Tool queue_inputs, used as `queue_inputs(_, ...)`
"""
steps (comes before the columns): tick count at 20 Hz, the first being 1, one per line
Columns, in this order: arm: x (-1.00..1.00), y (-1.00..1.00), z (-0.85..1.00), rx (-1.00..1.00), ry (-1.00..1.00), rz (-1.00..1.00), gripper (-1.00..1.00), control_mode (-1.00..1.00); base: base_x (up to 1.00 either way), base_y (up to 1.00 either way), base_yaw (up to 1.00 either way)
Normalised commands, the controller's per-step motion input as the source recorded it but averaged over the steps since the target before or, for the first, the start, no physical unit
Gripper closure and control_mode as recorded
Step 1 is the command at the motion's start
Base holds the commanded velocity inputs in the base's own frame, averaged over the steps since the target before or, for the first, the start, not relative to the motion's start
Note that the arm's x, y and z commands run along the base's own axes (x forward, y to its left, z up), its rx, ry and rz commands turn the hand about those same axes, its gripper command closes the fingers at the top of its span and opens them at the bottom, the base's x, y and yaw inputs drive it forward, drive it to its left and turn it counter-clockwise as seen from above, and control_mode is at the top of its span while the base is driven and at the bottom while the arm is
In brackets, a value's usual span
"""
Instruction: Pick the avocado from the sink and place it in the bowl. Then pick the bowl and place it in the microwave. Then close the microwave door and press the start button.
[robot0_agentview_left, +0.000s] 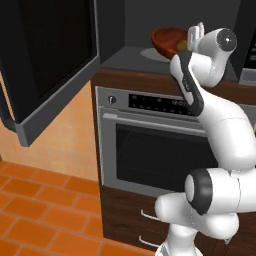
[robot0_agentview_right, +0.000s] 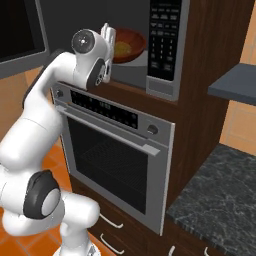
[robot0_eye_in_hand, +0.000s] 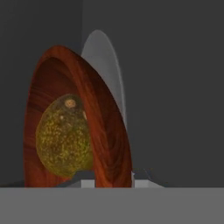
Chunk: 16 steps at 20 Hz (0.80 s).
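pincer (robot0_eye_in_hand: 113, 177) clamped on bowl (robot0_eye_in_hand: 105, 131) rim | avocado (robot0_eye_in_hand: 63, 138) inside bowl | bowl in microwave (robot0_agentview_right: 165, 45) cavity

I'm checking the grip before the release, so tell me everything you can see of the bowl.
The bowl is round, shallow, reddish-brown with wood-like grain. It sits inside the microwave cavity over the pale turntable, with the avocado lying in it. The gripper is closed on its near rim, one finger on each side of the wall.
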Motion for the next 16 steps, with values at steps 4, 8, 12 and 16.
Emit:
queue_inputs(4,0.48,0.0,-0.38,0.0,0.06,0.0,1.0,-1.0,0.0,0.0,0.0)
queue_inputs(8,0.57,-0.08,-0.18,0.0,0.04,0.0,1.0,-1.0,0.0,0.0,0.0)
queue_inputs(12,0.68,-0.04,-0.19,0.0,0.02,0.0,-1.0,-1.0,0.0,0.0,0.0)
queue_inputs(16,0.18,0.02,-0.23,0.0,-0.16,0.02,-1.0,-1.0,0.0,0.0,0.0)
